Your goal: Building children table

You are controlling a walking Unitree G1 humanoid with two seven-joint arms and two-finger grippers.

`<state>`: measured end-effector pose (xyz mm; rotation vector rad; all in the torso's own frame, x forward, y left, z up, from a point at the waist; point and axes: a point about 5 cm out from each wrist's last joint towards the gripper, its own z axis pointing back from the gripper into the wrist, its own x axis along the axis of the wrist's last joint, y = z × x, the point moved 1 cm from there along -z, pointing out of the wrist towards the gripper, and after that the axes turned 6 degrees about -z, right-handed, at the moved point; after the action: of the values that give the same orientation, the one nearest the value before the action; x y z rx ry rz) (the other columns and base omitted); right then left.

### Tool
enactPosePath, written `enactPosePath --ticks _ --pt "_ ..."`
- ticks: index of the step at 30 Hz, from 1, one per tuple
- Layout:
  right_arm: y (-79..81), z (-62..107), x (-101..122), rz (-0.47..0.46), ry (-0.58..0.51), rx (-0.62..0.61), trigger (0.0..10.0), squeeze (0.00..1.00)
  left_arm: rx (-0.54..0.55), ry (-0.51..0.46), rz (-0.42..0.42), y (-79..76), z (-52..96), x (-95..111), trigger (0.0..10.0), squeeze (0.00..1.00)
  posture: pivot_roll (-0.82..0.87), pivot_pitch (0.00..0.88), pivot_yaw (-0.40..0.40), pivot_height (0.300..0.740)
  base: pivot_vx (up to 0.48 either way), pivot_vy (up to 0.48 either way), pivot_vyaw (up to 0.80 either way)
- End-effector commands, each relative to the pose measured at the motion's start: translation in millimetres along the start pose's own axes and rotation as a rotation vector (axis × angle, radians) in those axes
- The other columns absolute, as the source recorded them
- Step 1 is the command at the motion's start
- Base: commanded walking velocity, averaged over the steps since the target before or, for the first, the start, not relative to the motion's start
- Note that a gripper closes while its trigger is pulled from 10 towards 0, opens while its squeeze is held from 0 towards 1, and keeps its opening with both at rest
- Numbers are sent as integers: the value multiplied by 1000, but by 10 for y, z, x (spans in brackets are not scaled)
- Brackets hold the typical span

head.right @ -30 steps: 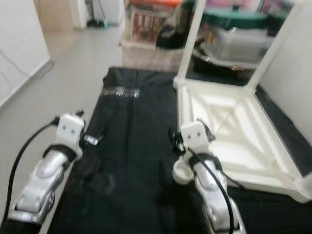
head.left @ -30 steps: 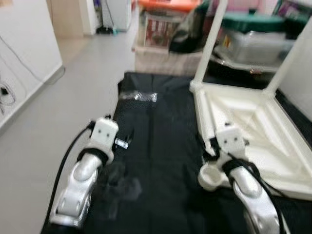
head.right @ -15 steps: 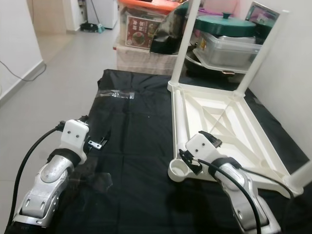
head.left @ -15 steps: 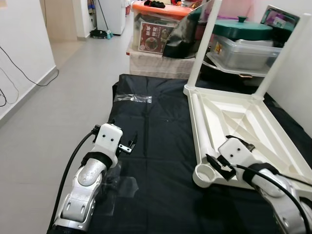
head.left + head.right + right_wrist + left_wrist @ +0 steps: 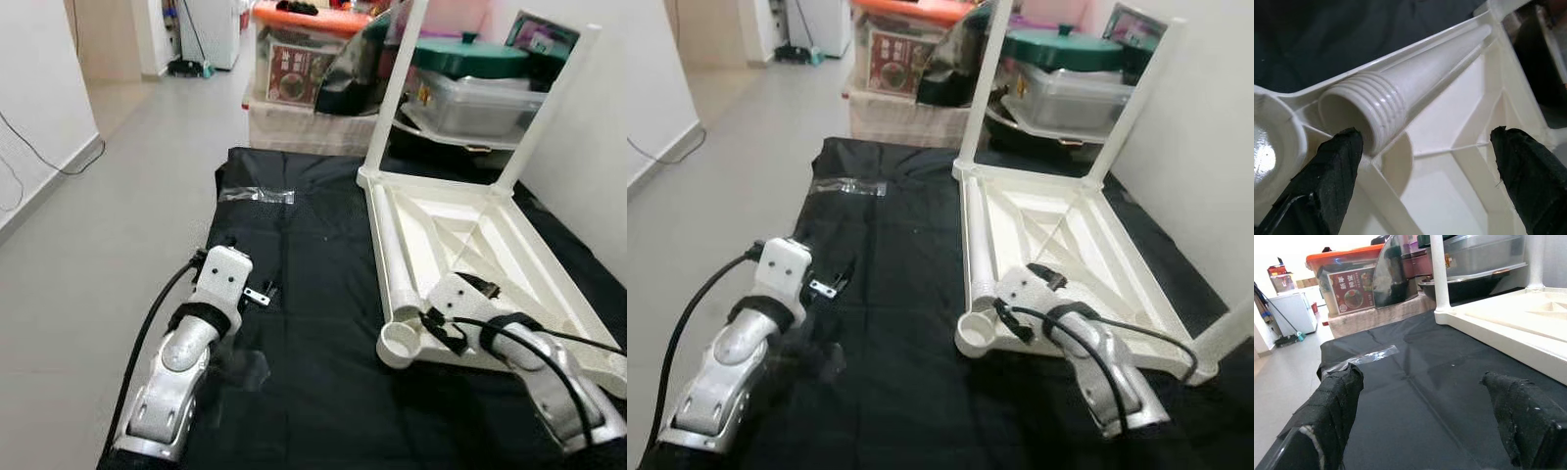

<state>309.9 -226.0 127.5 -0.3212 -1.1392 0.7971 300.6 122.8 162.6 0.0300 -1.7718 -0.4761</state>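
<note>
The white children's table (image 5: pixel 470 245) lies upside down on a black sheet (image 5: pixel 313 294), two legs upright at its far corners. A loose table leg (image 5: pixel 1415 83), threaded end showing, lies inside its frame between the right gripper's (image 5: pixel 1425 186) wide-spread fingers. The left gripper (image 5: pixel 1425 416) hovers over the sheet, fingers wide apart. Behind stands an orange-lidded box (image 5: pixel 1349 281); its red label's writing is unreadable.

We see a grey tiled floor (image 5: pixel 118 176) running back to a white wall (image 5: pixel 34 88) with a trailing cable. A black sheet (image 5: pixel 313 284) covers a table top. Beyond it stand an orange-lidded storage box (image 5: pixel 304 59), a green-lidded pot (image 5: pixel 477 54) and a clear container (image 5: pixel 480 98).
</note>
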Motion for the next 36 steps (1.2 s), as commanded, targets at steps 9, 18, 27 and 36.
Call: enactPosePath --ticks 9,18,27,36 --pt "21 -194 -141 39 63 9 10000 0 -9 2 -7 -46 -10 -16 10000 0 169 0 -145 740 0 0 0" --pt "-75 -301 -172 84 93 -63 10000 0 -11 1 -8 -60 -19 -21 10000 0 169 0 -145 740 0 0 0" --pt "-89 -421 -14 -37 23 -286 10000 0 -7 4 -9 -66 -10 -28 10000 0 176 0 -154 740 0 0 0" --pt "37 -455 26 -139 -15 -349 667 0 -7 2 -10 -77 -25 -32 10000 0 176 0 -150 740 0 0 0"
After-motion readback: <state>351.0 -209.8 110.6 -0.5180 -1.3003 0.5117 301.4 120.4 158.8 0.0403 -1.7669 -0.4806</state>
